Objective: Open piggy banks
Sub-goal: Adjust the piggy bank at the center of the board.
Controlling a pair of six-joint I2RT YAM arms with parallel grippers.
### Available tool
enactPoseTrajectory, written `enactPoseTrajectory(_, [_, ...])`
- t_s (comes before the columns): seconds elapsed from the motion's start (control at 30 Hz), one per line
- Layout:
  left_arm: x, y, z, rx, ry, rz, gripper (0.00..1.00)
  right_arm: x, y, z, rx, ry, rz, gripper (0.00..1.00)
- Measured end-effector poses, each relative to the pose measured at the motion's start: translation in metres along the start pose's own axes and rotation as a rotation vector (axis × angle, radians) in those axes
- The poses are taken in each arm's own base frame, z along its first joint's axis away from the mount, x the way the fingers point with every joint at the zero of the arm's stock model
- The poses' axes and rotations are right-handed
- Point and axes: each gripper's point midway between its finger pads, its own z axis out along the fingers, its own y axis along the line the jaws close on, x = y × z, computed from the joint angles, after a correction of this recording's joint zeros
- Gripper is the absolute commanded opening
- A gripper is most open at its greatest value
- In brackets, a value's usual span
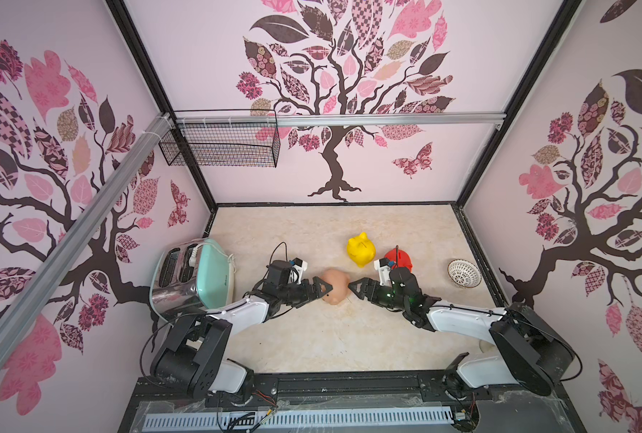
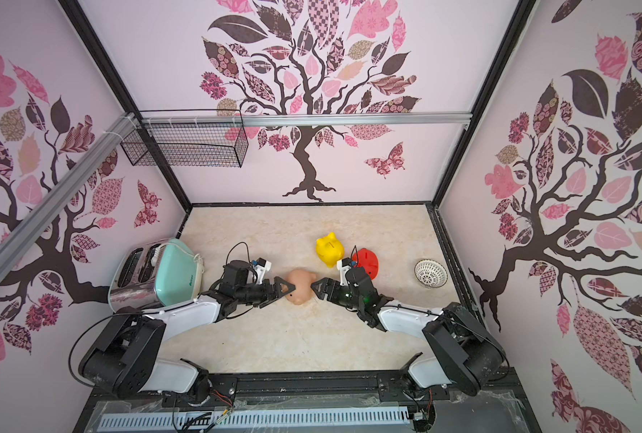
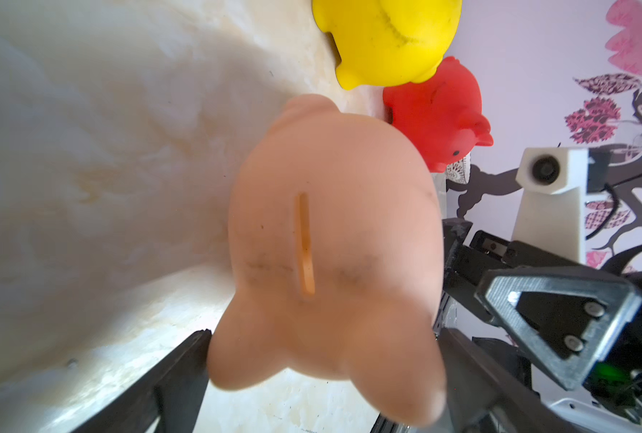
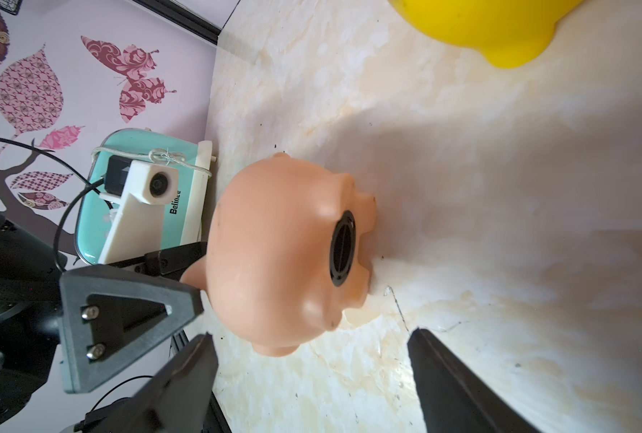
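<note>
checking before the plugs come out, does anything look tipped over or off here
The peach pig lies tipped on its side between the left tool and right tool, its black belly plug facing sideways, not down. Dark scuffs smudge its back beside the coin slot. Nothing looks spilled or broken.

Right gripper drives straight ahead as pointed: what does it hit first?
Probably the peach piggy bank, lying on its side just ahead of the open right gripper, black belly plug showing. Nothing lies between; depth unclear.
</note>
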Motion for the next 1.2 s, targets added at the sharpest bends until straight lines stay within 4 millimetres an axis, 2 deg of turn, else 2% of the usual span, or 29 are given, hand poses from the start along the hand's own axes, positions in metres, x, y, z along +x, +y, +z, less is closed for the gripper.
enactPoseTrajectory(0.13, [-0.007,0.016,-0.013,-0.021,-0.053,-0.048,0.98,0.003,-0.004,0.003,0.012,0.012,0.005,0.86])
enactPoseTrajectory(0.33, [-0.008,0.016,-0.014,-0.019,-0.058,-0.052,0.98,0.005,-0.003,0.008,0.015,0.028,-0.001,0.86])
enactPoseTrajectory(0.47, [-0.009,0.015,-0.014,-0.016,-0.059,-0.045,0.85,0.006,0.0,0.009,0.012,0.03,-0.01,0.86])
enactPoseTrajectory(0.53, [-0.01,0.014,-0.016,-0.02,-0.063,-0.035,0.83,0.007,-0.003,0.009,0.022,0.034,-0.017,0.86])
enactPoseTrajectory(0.63, [-0.014,0.014,-0.019,-0.052,-0.078,-0.018,0.87,0.006,-0.006,0.004,0.051,0.026,-0.038,0.86])
enactPoseTrajectory(0.73, [-0.021,0.015,-0.022,-0.091,-0.098,0.0,0.98,0.0,-0.003,-0.006,0.071,-0.006,-0.078,0.86])
enactPoseTrajectory(1.0, [-0.037,0.013,-0.021,-0.126,-0.12,0.014,0.98,-0.018,0.008,-0.033,0.099,-0.097,-0.173,0.86])
enactPoseTrajectory(1.2, [-0.035,0.014,-0.012,-0.133,-0.093,0.01,0.98,-0.016,0.002,-0.042,0.122,-0.111,-0.194,0.87])
